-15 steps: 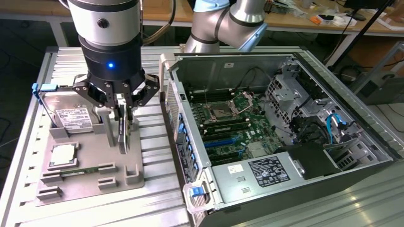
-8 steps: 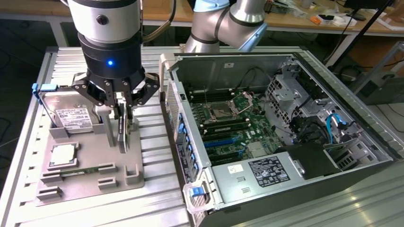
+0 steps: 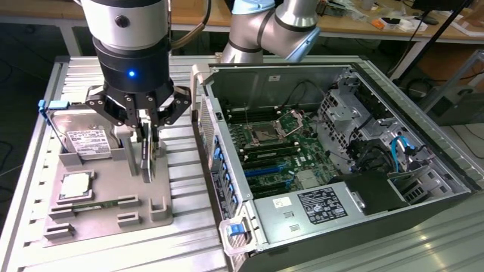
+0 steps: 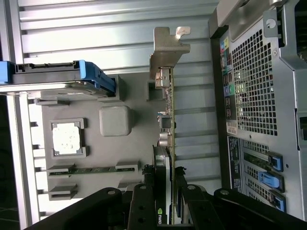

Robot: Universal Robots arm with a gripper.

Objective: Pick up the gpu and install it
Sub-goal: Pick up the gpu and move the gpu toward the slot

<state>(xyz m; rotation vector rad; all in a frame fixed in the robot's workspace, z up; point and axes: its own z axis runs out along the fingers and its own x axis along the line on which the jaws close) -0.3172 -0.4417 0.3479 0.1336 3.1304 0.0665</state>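
The gpu (image 3: pixel 148 164) hangs edge-on above the grey holder tray (image 3: pixel 106 221), to the exterior view's left of the open computer case (image 3: pixel 423 187). It looks like a thin dark card. In the wrist view the gpu (image 4: pixel 169 120) runs as a narrow strip with its silver bracket (image 4: pixel 169 50) at the far end. My gripper (image 3: pixel 148 144) hangs straight down over it, one finger on each face of the card, shut on it. In the wrist view the gripper (image 4: pixel 167 203) clamps the card's near end, and its black fingers (image 4: pixel 144 206) press against the cooler side. The card has left its slot.
The tray holds a hard drive with a blue frame (image 3: pixel 85 141), a square processor (image 3: pixel 76 187) and a slim memory stick (image 3: pixel 98 205). Inside the case lies the motherboard (image 3: pixel 272 141) with blue expansion slots (image 3: pixel 264 169). The case's rear wall (image 4: pixel 254 96) stands close beside the card.
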